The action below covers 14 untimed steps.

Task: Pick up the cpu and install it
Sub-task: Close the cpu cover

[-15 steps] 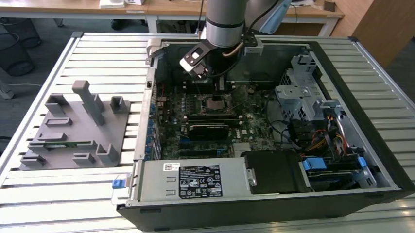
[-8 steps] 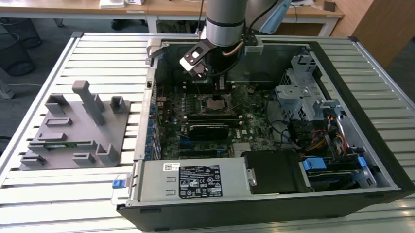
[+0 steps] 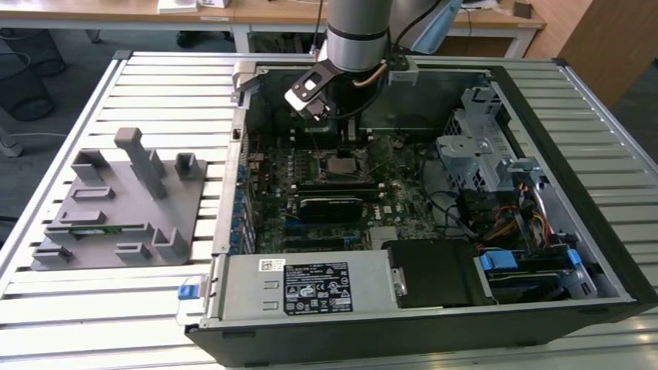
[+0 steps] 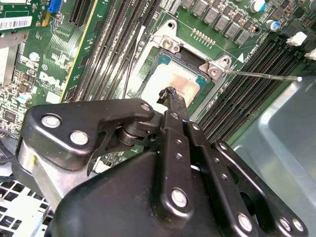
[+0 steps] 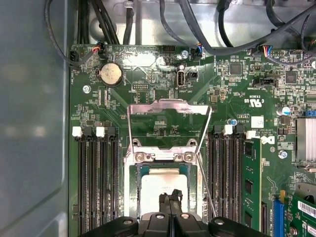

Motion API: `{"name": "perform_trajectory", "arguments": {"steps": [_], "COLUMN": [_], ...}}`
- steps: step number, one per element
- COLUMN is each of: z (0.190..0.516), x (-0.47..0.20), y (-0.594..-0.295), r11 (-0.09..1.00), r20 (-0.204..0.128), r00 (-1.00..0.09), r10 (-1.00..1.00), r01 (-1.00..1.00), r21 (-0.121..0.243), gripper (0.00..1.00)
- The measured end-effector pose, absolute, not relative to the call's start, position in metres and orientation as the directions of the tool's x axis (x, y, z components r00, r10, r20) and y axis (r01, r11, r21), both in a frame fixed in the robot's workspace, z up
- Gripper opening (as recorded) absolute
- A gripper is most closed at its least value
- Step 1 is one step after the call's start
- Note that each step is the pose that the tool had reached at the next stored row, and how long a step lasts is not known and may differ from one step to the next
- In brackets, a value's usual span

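cpu (image 5: 159,181) sits in the socket (image 5: 163,157), silver top up, also clear in the second wrist view (image 4: 185,79); gripper (image 4: 170,93) right over it, fingers (image 5: 165,202) pressed together with nothing between them, tip at the cpu's top, can't tell if touching. Socket's hold-down frame (image 5: 168,116) stands open, thin lever (image 4: 261,75) sticks out sideways. Black memory slots (image 5: 96,182) flank the socket, one green stick (image 5: 252,190) seated, coin battery (image 5: 110,74) beyond the frame. Exterior view: board lies in an open tower case (image 3: 575,139) on a slatted metal table (image 3: 134,85), arm (image 3: 357,31) reaching down into it; power supply (image 3: 303,285), drive cage (image 3: 478,146) and cables (image 3: 504,223) crowd the board. Grey fixture (image 3: 113,200) on the exterior view's left of the case, a memory stick (image 3: 98,229) lying in it. Wooden desks (image 3: 277,9) behind
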State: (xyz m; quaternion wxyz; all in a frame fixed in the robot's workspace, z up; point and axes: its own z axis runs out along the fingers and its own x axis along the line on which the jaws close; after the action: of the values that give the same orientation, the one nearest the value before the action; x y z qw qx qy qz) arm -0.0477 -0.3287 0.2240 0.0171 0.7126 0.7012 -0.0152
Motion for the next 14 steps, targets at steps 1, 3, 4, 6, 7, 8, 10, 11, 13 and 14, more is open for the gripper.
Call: {"name": "perform_trajectory", "arguments": {"steps": [1,3,4,6,7,8,10,11,13,14], "z": [0.2243,0.2248,0.2253,0.2264,0.2272,0.2283,0.2302,0.231,0.2324,0.2328], "x": [-0.0477,-0.0478,-0.0478,-0.0478,-0.0478,-0.0478,-0.0478,-0.0478,-0.0478,-0.0478], "y": [-0.3287,-0.3288,-0.3288,-0.3287,-0.3287,-0.3287,-0.3287,-0.3287,-0.3287,-0.3287], "r11": [-0.016,-0.016,-0.016,-0.016,-0.016,-0.016,-0.016,-0.016,-0.016,-0.016], "r20": [-0.046,-0.046,-0.046,-0.046,-0.046,-0.046,-0.046,-0.046,-0.046,-0.046], "r00": [0.016,0.016,0.016,0.016,0.016,0.016,0.016,0.016,0.016,0.016], "r10": [0.999,0.999,0.999,0.999,0.999,0.999,0.999,0.999,0.999,0.999], "r01": [1.0,1.0,1.0,1.0,1.0,1.0,1.0,1.0,1.0,1.0], "r21": [0.003,0.003,0.003,0.003,0.003,0.003,0.003,0.003,0.003,0.003], "gripper": [0.11,0.11,0.11,0.11,0.11,0.11,0.11,0.11,0.11,0.11]}}
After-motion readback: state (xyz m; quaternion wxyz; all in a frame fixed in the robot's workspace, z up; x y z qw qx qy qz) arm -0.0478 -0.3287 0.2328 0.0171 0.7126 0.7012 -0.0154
